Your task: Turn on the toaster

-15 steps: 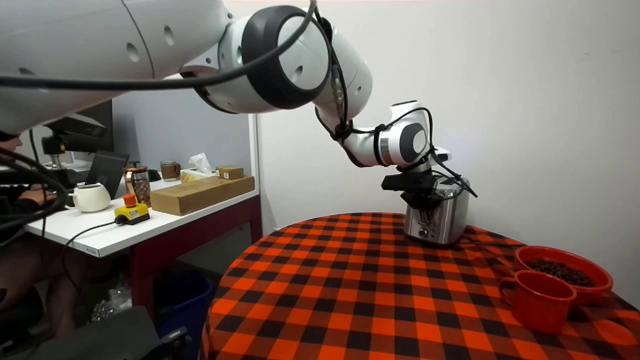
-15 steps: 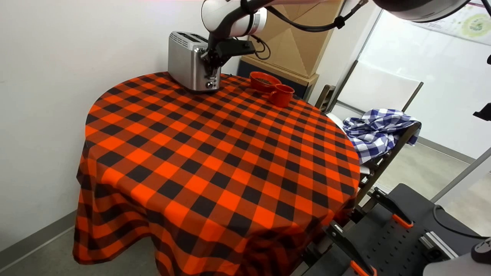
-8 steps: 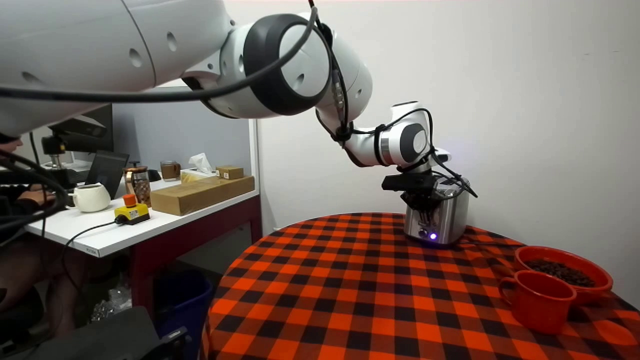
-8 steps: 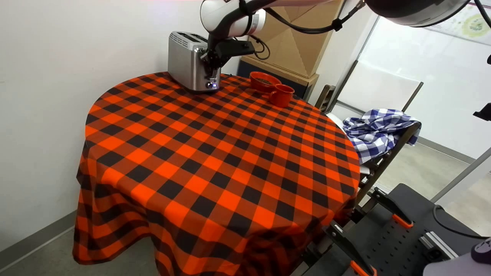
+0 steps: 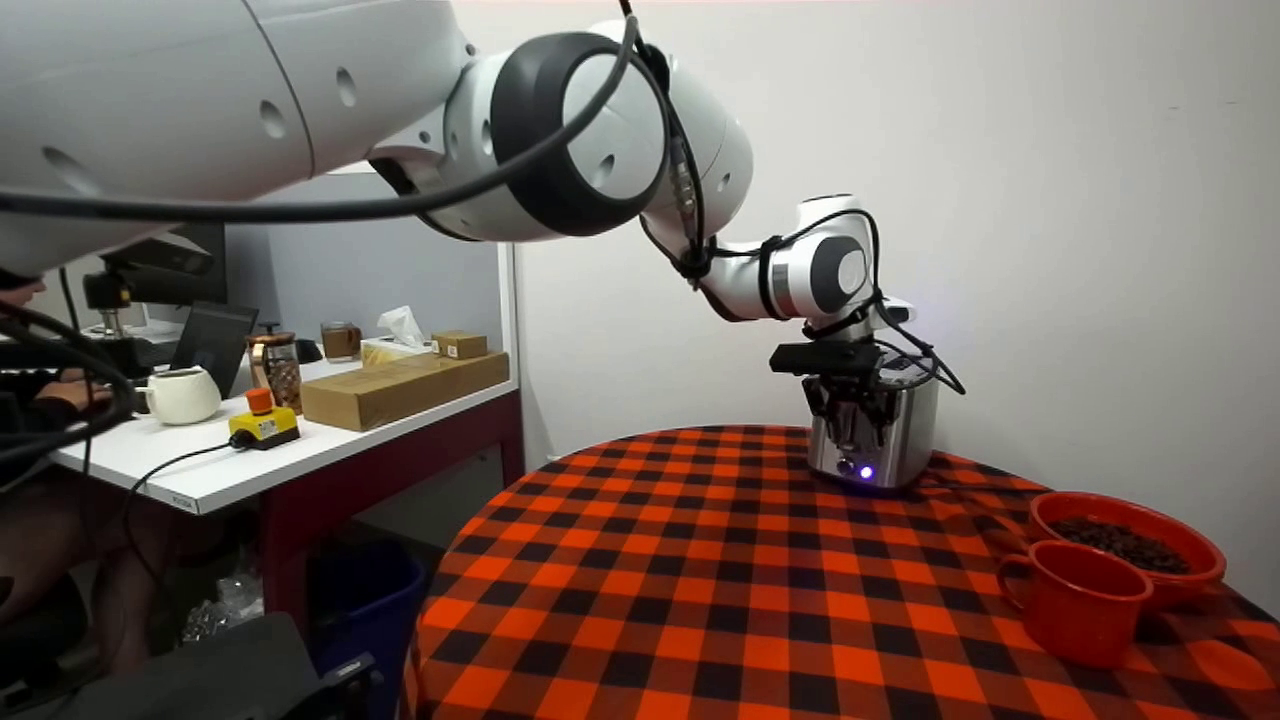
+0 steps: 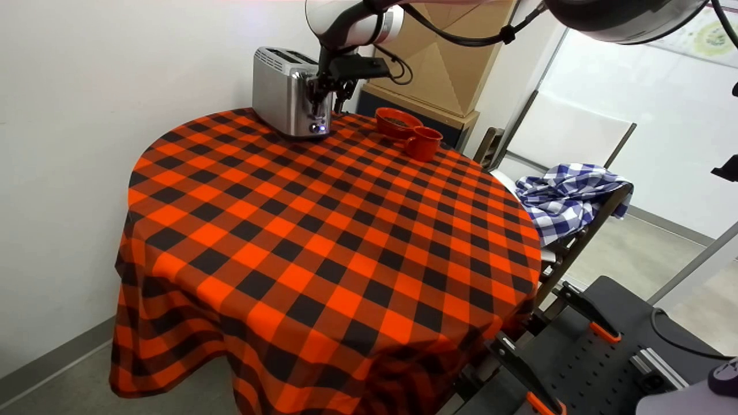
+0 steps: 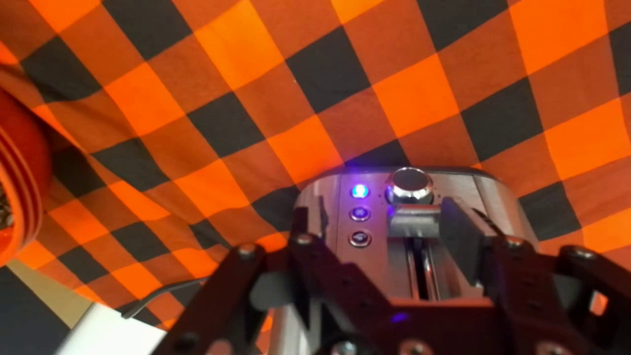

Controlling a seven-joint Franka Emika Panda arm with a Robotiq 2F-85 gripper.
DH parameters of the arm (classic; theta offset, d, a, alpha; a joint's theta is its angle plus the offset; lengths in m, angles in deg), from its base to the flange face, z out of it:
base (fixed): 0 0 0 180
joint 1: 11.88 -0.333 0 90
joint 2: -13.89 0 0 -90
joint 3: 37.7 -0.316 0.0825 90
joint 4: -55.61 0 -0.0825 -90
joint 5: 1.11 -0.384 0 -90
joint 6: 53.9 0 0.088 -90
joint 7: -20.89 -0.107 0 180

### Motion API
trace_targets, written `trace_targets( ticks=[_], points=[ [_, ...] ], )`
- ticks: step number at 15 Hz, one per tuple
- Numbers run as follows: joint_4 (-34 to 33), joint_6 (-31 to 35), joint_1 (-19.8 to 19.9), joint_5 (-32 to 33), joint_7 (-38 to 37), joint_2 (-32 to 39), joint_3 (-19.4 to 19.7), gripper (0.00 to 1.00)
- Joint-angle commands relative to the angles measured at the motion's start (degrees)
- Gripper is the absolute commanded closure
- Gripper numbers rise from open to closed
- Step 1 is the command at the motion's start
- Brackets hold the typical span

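Observation:
The toaster, shiny silver with a dark base, stands at the table's far edge by the wall. Its control face shows in the wrist view: the toaster's lever is low in its slot, right by the round knob. The top button glows blue. My gripper is open in front of this face, one finger either side of the lever and buttons. The right finger overlaps the lever's edge; whether they touch I cannot tell. In an exterior view the gripper hangs close to the toaster's front.
A red mug and a red bowl of dark bits stand on the checkered tablecloth, off to the toaster's side. A dark cord runs from the toaster. A cardboard panel rises behind the table.
The blue light on the toaster has come on. My gripper has opened from shut, and the arm has shifted slightly toward the bowl's side.

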Motion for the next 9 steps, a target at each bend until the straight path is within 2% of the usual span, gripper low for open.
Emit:
trace_targets(
  ticks=[1, 2, 9],
  points=[
    [-0.28, -4.59, 0.22, -2.42, -1.33, -2.03, -0.49, 0.05],
    [0.64, -5.78, 0.11, -3.06, -1.99, -3.05, -0.65, 0.01],
    [9.99, -9.37, -1.48, -4.58, -6.68, -12.32, -1.27, 0.00]
  ],
)
